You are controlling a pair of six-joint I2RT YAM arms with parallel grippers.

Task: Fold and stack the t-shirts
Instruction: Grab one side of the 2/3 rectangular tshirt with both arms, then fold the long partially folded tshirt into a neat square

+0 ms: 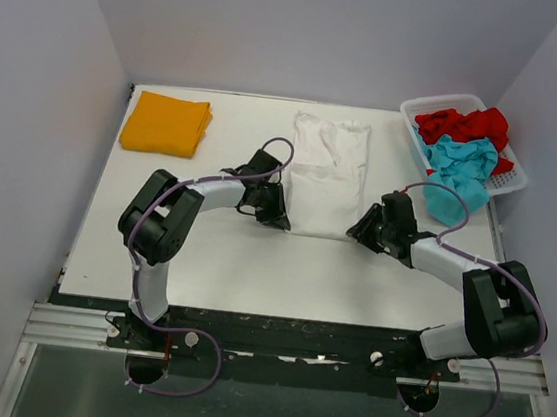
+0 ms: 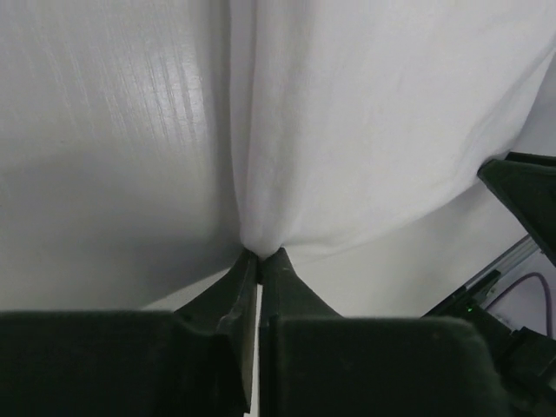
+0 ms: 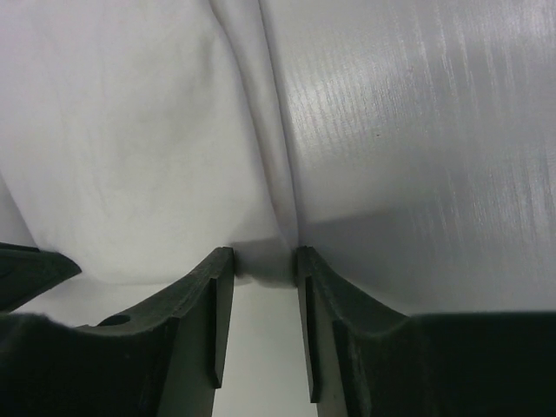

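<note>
A white t-shirt [image 1: 328,169] lies folded lengthwise at the middle of the table. My left gripper [image 1: 283,219] is at its near left corner, and in the left wrist view the gripper [image 2: 259,254] is shut on a pinch of the white cloth [image 2: 373,130]. My right gripper [image 1: 354,233] is at the near right corner. In the right wrist view its jaws [image 3: 265,261] stand apart, with the shirt's [image 3: 130,130] hem between the fingertips. An orange-yellow t-shirt [image 1: 165,123] lies folded at the back left. Red [image 1: 464,124] and teal [image 1: 461,169] t-shirts are bunched in the basket.
The white lattice basket [image 1: 513,180] stands at the table's back right corner, with teal cloth hanging over its near rim. Grey walls close in the table [image 1: 232,264] on three sides. Both arms' cables loop above the table.
</note>
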